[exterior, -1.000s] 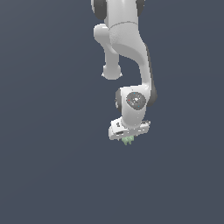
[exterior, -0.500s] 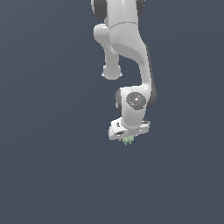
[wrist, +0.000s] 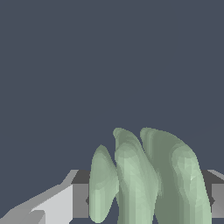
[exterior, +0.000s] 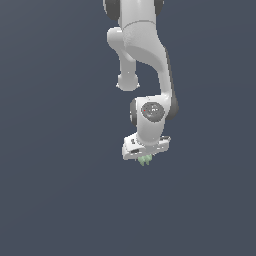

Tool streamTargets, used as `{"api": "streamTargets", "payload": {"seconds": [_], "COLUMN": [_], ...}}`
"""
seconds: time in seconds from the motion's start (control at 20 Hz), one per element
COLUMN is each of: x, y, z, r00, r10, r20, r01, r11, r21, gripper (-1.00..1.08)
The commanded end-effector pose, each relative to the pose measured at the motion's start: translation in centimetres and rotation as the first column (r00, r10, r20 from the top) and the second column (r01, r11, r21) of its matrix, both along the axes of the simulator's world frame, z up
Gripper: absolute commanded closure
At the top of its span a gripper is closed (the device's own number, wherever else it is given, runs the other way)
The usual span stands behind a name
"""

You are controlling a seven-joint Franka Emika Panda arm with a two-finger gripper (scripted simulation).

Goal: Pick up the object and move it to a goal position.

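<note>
The object (exterior: 145,160) is a small pale green item of pointed leaf-like lobes, poking out just below the white hand of my arm in the exterior view. In the wrist view the object (wrist: 148,179) fills the space between my fingers, its ridged lobes standing close to the camera. My gripper (exterior: 146,156) is shut on it, with one white finger (wrist: 52,203) showing beside the lobes and the other on their right, cut off by the picture's edge. The whole hand hangs over a plain dark grey ground.
The white arm (exterior: 142,60) reaches down from the top of the exterior view. A flat dark grey surface (exterior: 50,200) lies all around, with no other objects or edges in sight.
</note>
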State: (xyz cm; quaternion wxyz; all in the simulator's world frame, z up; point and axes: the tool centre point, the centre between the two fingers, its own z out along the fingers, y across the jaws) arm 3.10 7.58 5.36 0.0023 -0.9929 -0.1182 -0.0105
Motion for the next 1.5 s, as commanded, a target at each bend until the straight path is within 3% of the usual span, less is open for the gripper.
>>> {"api": "streamTargets", "payload": {"seconds": [0.0,0.7,1.45], "x": [0.4,3.3,6.0], "y": [-0.6,-6.3,-12.7], "z": [1.0,10.4,21.2], "r00": [1.0,0.975,0.899], "r10": [0.014,0.154,0.295], "r20": [0.015,0.16,0.323], "r01": [-0.014,-0.162,-0.329], "r11": [1.0,0.986,0.943], "r21": [0.004,0.038,0.055], "gripper": [1.08,1.08,1.08]}}
